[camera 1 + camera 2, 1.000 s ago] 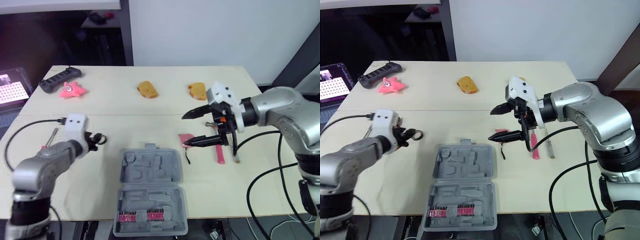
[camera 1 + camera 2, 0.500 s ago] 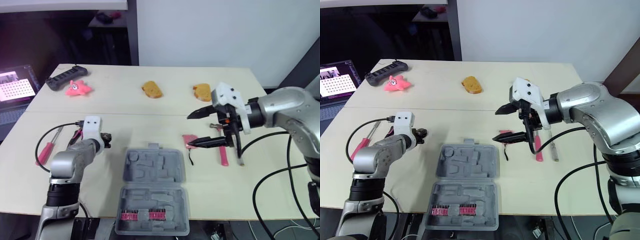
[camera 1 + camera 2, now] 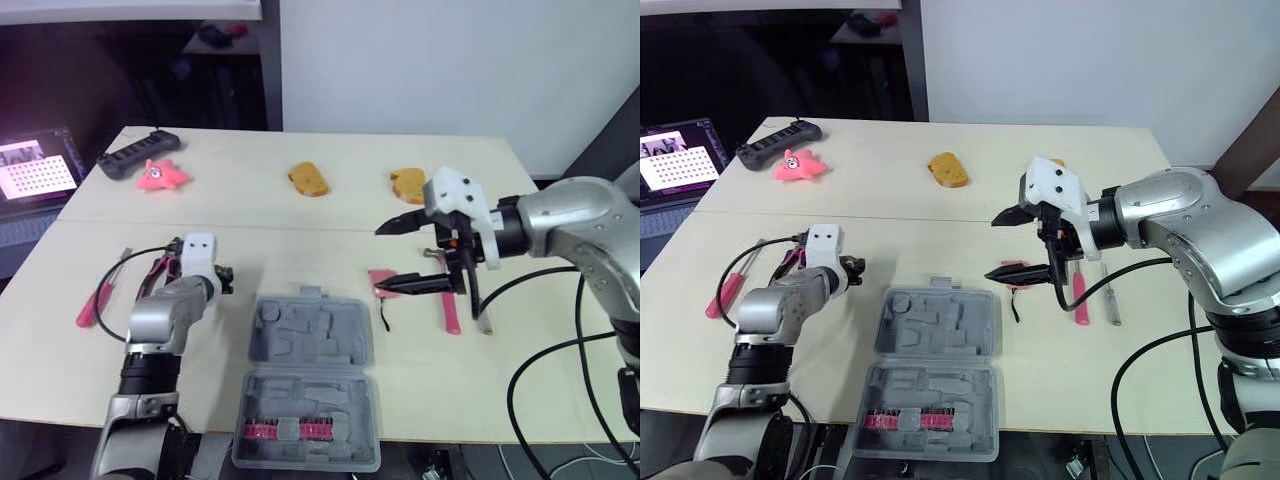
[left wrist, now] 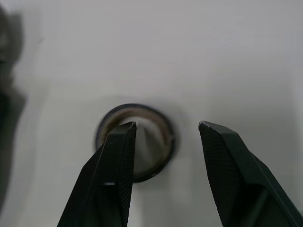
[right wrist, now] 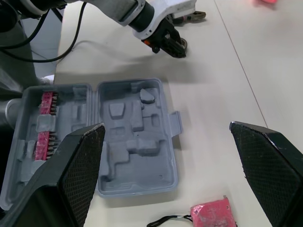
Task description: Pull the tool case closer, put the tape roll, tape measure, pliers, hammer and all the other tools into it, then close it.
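Left wrist view shows the left gripper (image 4: pixel 166 124) with fingers apart, one crossing the ring of the tape roll (image 4: pixel 150 111), probably to pinch its wall. The roll lies just left of the open tool case (image 3: pixel 305 385). Right of the case, the right gripper (image 3: pixel 380 260) hangs spread wide over the pink tape measure (image 3: pixel 378 275), staying still high above the table.

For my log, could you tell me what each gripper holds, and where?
Nothing is held: the left gripper hangs open over the tape roll, right gripper open.
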Tool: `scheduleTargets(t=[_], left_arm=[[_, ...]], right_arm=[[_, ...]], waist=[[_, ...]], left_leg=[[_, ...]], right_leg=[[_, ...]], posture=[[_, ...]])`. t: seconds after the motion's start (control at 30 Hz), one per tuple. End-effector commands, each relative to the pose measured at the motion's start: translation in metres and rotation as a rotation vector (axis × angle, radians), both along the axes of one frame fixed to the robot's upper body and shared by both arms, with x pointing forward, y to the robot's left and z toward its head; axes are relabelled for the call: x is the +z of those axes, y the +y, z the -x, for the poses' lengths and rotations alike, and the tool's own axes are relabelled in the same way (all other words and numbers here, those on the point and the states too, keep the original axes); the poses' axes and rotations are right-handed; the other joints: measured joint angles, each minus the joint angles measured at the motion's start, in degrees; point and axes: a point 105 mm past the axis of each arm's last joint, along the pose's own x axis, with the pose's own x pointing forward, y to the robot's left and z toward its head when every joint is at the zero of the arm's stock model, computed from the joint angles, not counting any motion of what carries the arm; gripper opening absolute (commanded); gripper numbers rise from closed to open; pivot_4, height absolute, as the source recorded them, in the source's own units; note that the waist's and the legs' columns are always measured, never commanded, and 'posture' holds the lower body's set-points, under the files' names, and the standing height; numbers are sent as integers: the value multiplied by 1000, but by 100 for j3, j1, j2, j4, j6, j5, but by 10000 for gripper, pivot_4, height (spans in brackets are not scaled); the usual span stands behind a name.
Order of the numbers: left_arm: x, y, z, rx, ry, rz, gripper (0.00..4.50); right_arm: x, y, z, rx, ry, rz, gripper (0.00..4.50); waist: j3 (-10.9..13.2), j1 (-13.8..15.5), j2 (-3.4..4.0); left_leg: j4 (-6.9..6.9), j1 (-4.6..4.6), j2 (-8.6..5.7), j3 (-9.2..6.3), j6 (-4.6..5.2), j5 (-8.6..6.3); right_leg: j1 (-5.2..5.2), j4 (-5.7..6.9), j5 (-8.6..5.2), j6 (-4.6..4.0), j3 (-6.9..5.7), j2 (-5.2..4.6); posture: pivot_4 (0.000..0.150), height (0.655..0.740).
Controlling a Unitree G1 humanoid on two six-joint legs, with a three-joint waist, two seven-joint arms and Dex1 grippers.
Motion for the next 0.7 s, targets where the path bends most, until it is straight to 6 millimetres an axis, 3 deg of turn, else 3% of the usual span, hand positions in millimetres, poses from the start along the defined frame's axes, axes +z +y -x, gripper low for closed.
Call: scheduleTargets(t=[0.03, 0.1, 0.27, 0.43, 0.5, 0.6, 0.7], left_arm=[[7, 6, -4, 11, -21, -37, 9548], [5, 8, -4, 16, -17, -35, 378], [7, 14, -3, 24, -17, -41, 378], [30, 18, 0, -44, -91, -81, 378], [43, 11, 3, -120, -126, -109, 378], [60, -15, 20, -378, -143, -154, 378], [64, -47, 48, -739, -189, -390, 378]], right_arm=[[12, -1, 4, -2, -63, -5, 45000], [12, -1, 3, -8, -66, -6, 45000], [11, 1, 2, -10, -66, -10, 45000], [10, 2, 2, -7, -61, -14, 45000], [9, 2, 2, -6, -59, -14, 45000], [9, 4, 1, 3, -53, -17, 45000], [5, 6, 4, 23, -26, -24, 45000]], waist=[[0, -8, 0], [0, 0, 1], [0, 0, 1], [0, -16, 0], [0, -6, 0], [0, 12, 0], [2, -5, 4]], left_leg=[[0, 0, 0, 0, 0, 0], [-1, 0, 0, -1, 0, 0], [1, 0, 0, 0, 0, 0], [-1, 0, 0, -1, 0, 0], [-3, 0, 1, 0, 0, 0], [-2, -2, 0, -1, -2, 1], [-3, -3, 0, 3, -4, 2]], right_leg=[[0, 0, 0, 0, 0, 0], [0, 1, 0, 0, -1, 0], [1, 1, 0, 0, -1, 0], [0, 1, 0, 0, -1, 0], [-2, 1, 0, 0, -1, 0], [-1, 0, 0, 0, -3, -2], [-1, -5, -1, 0, -2, -5]], posture=[[1500, 7150], [1500, 7150], [1500, 7150], [1500, 7150], [1500, 7150], [1500, 7150], [1500, 7150]])
